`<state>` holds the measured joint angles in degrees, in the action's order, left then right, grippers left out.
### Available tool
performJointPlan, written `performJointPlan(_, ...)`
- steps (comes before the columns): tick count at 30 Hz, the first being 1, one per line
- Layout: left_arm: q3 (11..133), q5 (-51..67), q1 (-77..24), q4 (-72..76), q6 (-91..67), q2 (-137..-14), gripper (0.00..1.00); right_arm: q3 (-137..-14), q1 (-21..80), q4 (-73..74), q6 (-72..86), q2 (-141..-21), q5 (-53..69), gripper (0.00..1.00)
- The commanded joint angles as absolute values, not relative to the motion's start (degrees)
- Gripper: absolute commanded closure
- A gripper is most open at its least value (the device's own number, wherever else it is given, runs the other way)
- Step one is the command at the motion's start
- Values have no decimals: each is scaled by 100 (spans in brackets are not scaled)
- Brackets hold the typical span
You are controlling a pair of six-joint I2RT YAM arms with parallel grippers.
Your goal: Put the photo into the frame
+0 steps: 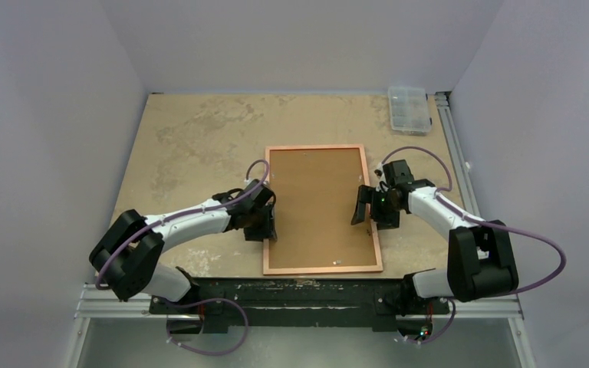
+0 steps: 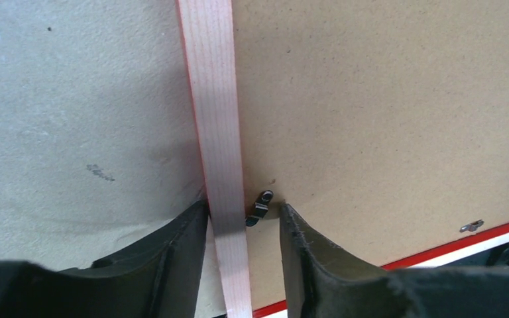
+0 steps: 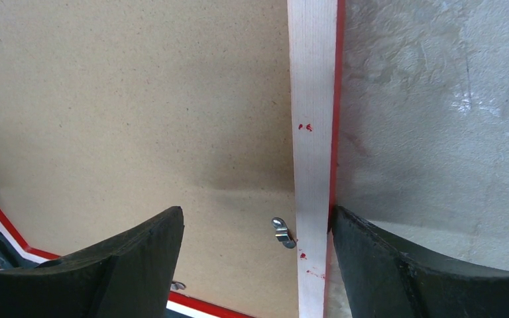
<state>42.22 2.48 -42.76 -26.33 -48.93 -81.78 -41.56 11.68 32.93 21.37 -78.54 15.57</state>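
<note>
A worn beige tabletop (image 1: pixel 199 138), mottled with pale patches, carries a plain brown backing board (image 1: pixel 318 207) lying flat near its middle. A small metal clip (image 2: pixel 260 207) sits at the board's left edge, a second clip (image 3: pixel 283 232) at its right edge. A clear plastic box (image 1: pixel 409 109) rests in the far right corner, just beside a metal rail (image 1: pixel 451 138). Pale walls (image 1: pixel 291 38) enclose three sides

Front of the frame (image 1: pixel 314 147) face-down, unseen; clear box (image 1: pixel 409 109) contents indistinct.
</note>
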Motion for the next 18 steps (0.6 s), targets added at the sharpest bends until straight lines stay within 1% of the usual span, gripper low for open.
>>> performJointPlan(1, 4361, -48, -4293, -2975, -4854, -8120, 62, -4368, 1246, 3111, 2151, -7899, 1934, 20)
performJointPlan(3, 4395, -169, -4298, -3060, -4801, -8089, 64, -4360, 1247, 3105, 2138, -7922, 1933, 21)
performJointPlan(8, 4547, -360, -4311, -3290, -4682, -8213, 66, -4325, 1241, 3076, 2137, -7948, 1961, 21)
performJointPlan(10, 4598, -390, -4320, -3319, -4642, -8328, 74, -4324, 1250, 3083, 2123, -7945, 1939, 21)
performJointPlan(14, 4696, -568, -4329, -3454, -4623, -8657, 99, -4354, 1318, 3127, 2087, -7985, 1890, 21)
performJointPlan(18, 4687, -682, -4324, -3511, -4703, -8919, 100, -4368, 1391, 3138, 2083, -8044, 1863, 21)
